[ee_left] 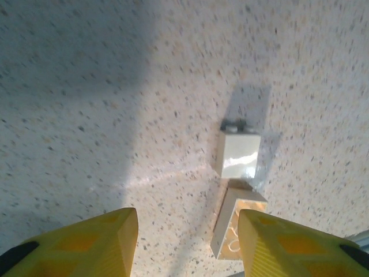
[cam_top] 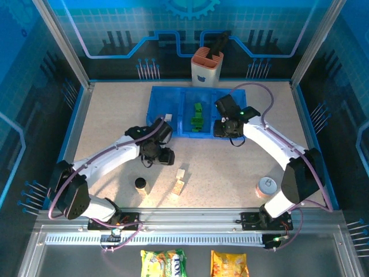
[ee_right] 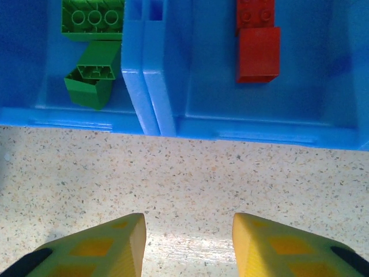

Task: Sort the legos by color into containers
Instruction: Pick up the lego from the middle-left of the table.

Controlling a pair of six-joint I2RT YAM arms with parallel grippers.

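Observation:
The blue three-compartment tray (cam_top: 157, 109) lies at the back of the table. A cream brick (cam_top: 168, 117) sits in its left section and green bricks (cam_top: 198, 117) in the middle one. The right wrist view shows three green bricks (ee_right: 89, 81) left of the divider (ee_right: 150, 63) and red bricks (ee_right: 258, 55) in the right section. My right gripper (ee_right: 189, 239) hangs open over bare table just in front of the tray. Two cream bricks (cam_top: 182, 172) (cam_top: 179, 186) lie on the table. My left gripper (ee_left: 187, 242) is open above the table, the upright brick (ee_left: 239, 156) ahead and the tipped one (ee_left: 236, 228) by its right finger.
An orange-and-white cup holder (cam_top: 207, 66) stands behind the tray. A small black cylinder (cam_top: 140, 184) stands left of the loose cream bricks. A silver-topped tin can (cam_top: 267, 186) sits near the right arm's base. Snack packets (cam_top: 164, 262) lie in front of the rail.

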